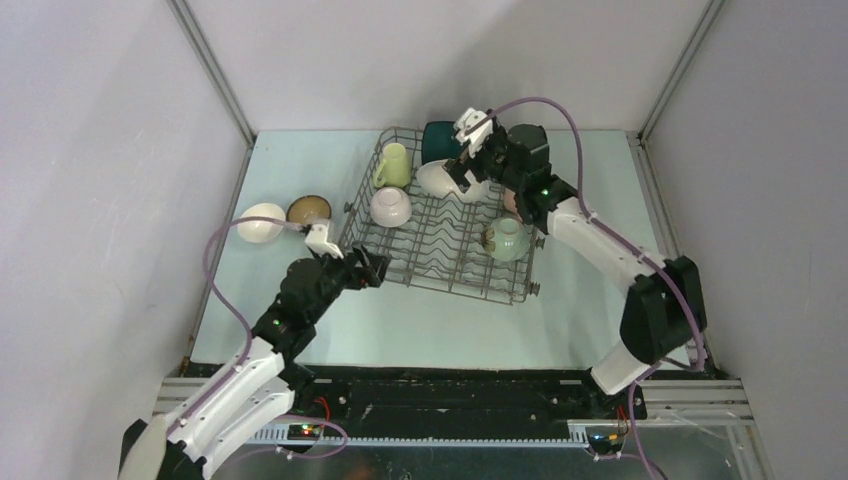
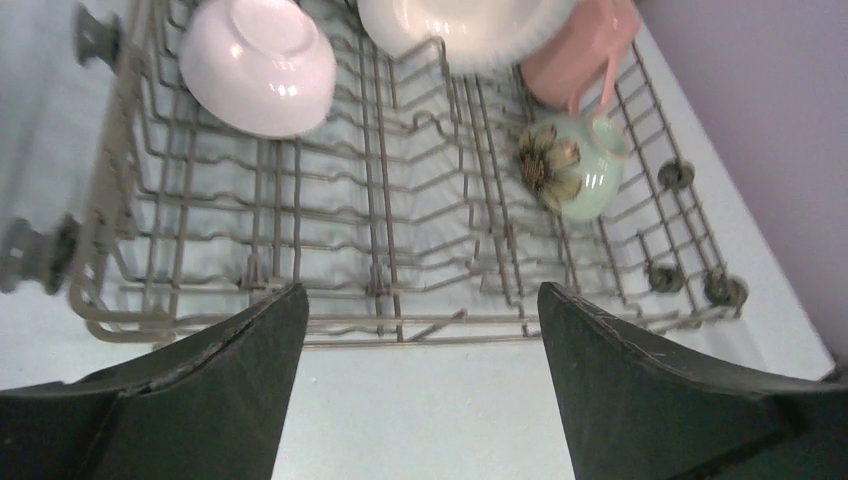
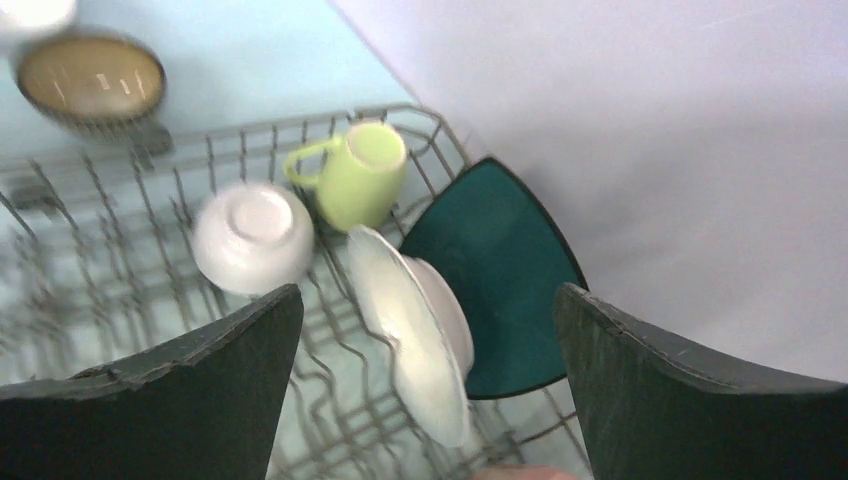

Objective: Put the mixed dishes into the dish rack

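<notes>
The dish rack (image 1: 455,287) stands mid-table. In it are a yellow-green mug (image 1: 393,165), a teal square plate (image 1: 438,140), a white round plate (image 1: 438,180) on edge, an upturned white bowl (image 1: 390,206) and a pale green bowl (image 1: 507,240). A pink cup (image 2: 575,55) shows in the left wrist view. A second white bowl (image 1: 262,223) and a dark brown bowl (image 1: 309,209) sit on the table left of the rack. My left gripper (image 1: 372,269) is open and empty at the rack's near-left edge. My right gripper (image 1: 462,172) is open above the white round plate (image 3: 420,330).
Grey walls close in the table on three sides, and the teal plate (image 3: 495,270) leans close to the back wall. The rack's near rim (image 2: 300,335) lies just beyond my left fingertips, with bare table under them.
</notes>
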`<state>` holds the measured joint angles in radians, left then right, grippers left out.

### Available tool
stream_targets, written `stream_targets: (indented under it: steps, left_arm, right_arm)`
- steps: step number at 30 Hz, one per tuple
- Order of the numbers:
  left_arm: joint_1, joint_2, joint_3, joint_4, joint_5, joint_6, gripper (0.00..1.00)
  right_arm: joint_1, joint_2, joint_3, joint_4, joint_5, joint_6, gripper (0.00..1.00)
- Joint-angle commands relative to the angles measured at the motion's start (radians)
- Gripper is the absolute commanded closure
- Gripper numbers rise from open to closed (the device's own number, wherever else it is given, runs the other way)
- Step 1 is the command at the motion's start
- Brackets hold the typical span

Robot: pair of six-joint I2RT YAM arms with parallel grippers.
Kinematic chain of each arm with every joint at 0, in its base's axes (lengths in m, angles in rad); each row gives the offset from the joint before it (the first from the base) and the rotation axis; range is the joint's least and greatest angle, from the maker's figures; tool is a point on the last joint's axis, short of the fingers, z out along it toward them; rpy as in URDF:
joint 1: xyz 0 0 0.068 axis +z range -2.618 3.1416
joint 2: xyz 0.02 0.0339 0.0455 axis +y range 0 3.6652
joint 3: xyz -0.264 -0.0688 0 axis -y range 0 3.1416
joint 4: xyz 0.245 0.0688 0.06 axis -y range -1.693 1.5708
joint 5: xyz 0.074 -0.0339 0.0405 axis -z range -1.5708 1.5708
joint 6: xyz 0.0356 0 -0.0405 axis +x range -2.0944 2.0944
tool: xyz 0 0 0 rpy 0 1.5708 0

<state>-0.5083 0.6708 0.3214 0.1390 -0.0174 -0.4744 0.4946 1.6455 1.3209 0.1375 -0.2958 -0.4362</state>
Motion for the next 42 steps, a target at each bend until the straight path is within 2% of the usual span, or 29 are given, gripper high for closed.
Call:
stream_targets:
  steps: [1,3,6,8,10,12,17,22,28,42]
  left_arm:
    - [0.032,-0.037,0.187,-0.201,-0.184,-0.095,0.08]
    - [0.08,-0.043,0.239,-0.287,-0.258,-0.165,0.01]
    - [0.158,-0.046,0.274,-0.331,-0.312,-0.226,0.01]
    - [0.209,-0.033,0.29,-0.356,-0.333,-0.276,0.0]
    - [0.276,-0.005,0.304,-0.384,-0.335,-0.338,0.0]
    - [0.349,0.038,0.321,-0.423,-0.325,-0.403,0.0]
    - [0.481,0.163,0.338,-0.439,-0.292,-0.511,0.0]
    - [0.6,0.33,0.4,-0.484,-0.24,-0.62,0.0]
    - [0.636,0.56,0.545,-0.584,-0.178,-0.661,0.03]
    - [0.635,0.879,0.639,-0.472,-0.114,-0.733,0.12]
  right_arm:
    - [0.053,-0.121,-0.008,0.017,0.154,0.259,0.01]
    - [0.072,-0.151,-0.023,-0.011,0.225,0.39,0.01]
    - [0.089,-0.22,-0.079,-0.037,0.339,0.583,0.01]
    - [0.082,-0.271,-0.116,-0.084,0.392,0.821,0.01]
    - [0.06,-0.321,-0.154,-0.156,0.333,0.908,0.01]
    - [0.071,-0.381,-0.205,-0.191,0.313,0.921,0.01]
    - [0.14,-0.559,-0.317,-0.272,0.459,0.895,0.01]
    - [0.072,-0.754,-0.459,-0.29,0.369,0.994,0.0]
    - [0.056,-0.878,-0.58,-0.316,0.354,0.998,0.0]
    - [0.059,-0.907,-0.626,-0.344,0.341,0.943,0.01]
